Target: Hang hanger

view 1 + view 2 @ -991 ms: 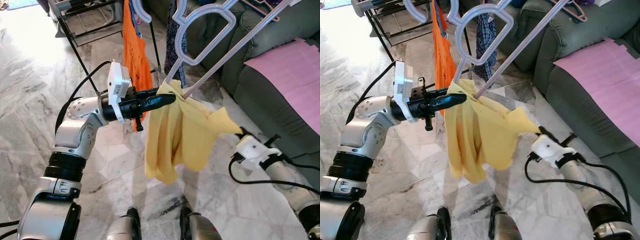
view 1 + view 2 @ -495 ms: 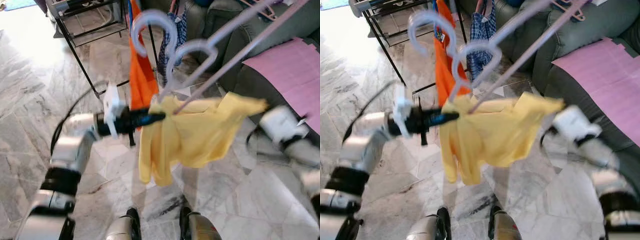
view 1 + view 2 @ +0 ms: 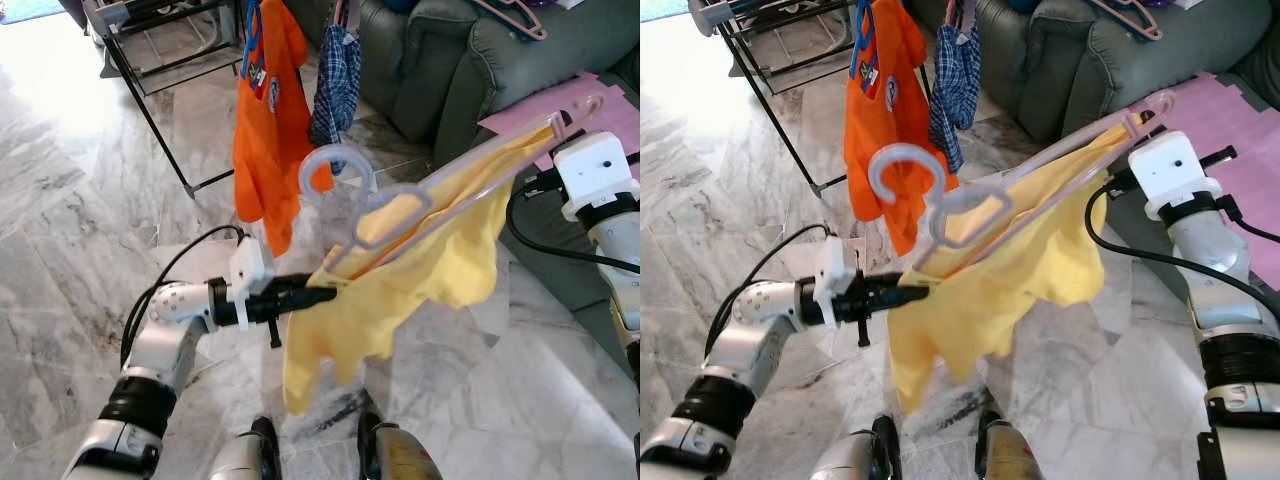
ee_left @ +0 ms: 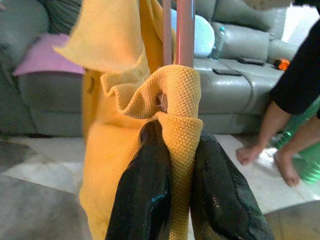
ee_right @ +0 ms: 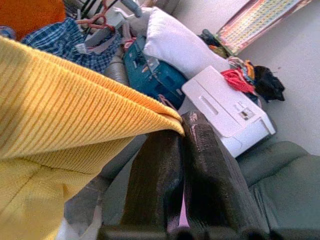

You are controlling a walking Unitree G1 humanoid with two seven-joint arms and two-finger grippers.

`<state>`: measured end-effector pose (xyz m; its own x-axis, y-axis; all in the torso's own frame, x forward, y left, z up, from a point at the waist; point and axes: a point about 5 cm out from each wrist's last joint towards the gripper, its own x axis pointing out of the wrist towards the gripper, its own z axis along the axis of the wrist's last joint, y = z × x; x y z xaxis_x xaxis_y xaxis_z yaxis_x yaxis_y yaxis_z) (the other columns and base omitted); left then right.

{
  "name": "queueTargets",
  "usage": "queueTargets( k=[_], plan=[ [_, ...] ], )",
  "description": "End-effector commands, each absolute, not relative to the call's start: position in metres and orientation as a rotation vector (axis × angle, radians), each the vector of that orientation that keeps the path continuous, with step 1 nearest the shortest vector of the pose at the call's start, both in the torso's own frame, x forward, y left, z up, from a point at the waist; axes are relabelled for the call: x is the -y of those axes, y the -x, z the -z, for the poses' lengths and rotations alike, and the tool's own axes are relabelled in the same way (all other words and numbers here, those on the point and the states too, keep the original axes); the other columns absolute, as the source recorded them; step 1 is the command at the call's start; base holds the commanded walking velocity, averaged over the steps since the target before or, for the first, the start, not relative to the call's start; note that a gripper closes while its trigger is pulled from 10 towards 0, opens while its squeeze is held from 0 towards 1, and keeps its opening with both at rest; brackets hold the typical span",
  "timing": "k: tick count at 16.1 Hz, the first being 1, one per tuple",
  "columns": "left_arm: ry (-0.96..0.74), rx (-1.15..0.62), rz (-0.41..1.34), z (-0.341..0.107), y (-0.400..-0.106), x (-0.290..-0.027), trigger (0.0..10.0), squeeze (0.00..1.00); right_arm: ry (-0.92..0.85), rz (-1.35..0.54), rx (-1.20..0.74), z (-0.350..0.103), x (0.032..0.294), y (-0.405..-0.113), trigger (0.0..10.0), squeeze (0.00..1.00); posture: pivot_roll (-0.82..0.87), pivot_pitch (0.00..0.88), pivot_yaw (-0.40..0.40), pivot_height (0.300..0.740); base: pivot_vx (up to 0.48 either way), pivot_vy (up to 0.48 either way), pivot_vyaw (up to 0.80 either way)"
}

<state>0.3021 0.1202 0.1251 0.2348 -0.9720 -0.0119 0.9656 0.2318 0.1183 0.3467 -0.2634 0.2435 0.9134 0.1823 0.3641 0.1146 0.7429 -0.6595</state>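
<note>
With the left pincer (image 3: 325, 293) and right pincer (image 3: 545, 180) each clamped on the yellow garment (image 3: 400, 290) at 1 end of the hanger (image 3: 400, 205), level it and steer its hook toward the rack (image 3: 150, 90).

- One pale lilac hanger (image 3: 400, 205)
- One yellow knit garment (image 3: 400, 290)
- Two garments on the rack: one orange shirt (image 3: 268, 110), one blue checked piece (image 3: 337, 85)
- Two grippers: left gripper (image 3: 325, 293), right gripper (image 3: 535, 180)

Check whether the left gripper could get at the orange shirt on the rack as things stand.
Probably not freely. The left gripper is shut on the yellow garment draped on the hanger, so it is occupied. The orange shirt hangs beyond it, apart from its fingertips.
</note>
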Motion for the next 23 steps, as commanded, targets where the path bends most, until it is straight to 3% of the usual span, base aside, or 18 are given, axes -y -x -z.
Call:
queueTargets(
  k=[1,4,6,10,19,23],
  plan=[
    [-0.124,-0.019,1.358,-0.105,-0.293,-0.126,10.0,0.0,0.719,-0.001,0.469,-0.258,0.268,-0.344,0.0,0.0,-0.17,0.245,0.016,0.74,0.0,0.0,0.0],
    [-0.046,-0.066,1.238,-0.088,-0.298,-0.129,10.0,0.0,0.731,-0.052,0.464,-0.255,0.26,-0.342,0.0,0.0,-0.18,0.24,0.015,0.74,0.0,0.0,0.0],
    [0.078,-0.037,1.014,-0.095,-0.318,-0.14,10.0,0.0,0.728,-0.05,0.449,-0.253,0.265,-0.338,0.0,0.0,-0.18,0.234,0.016,0.74,0.0,0.0,0.0],
    [0.121,-0.043,0.92,-0.091,-0.323,-0.15,10.0,0.0,0.731,-0.053,0.445,-0.253,0.266,-0.335,0.0,0.0,-0.19,0.23,0.019,0.74,0.0,0.0,0.0],
    [0.096,-0.088,1.274,-0.088,-0.291,-0.144,10.0,0.0,0.693,0.013,0.411,-0.256,0.279,-0.338,0.0,0.0,-0.2,0.236,0.021,0.74,0.0,0.0,0.0],
    [0.044,-0.199,1.409,-0.072,-0.274,-0.14,10.0,0.0,0.691,-0.019,0.433,-0.267,0.27,-0.346,0.0,0.0,-0.2,0.237,0.018,0.74,0.0,0.0,0.0]
  ],
)
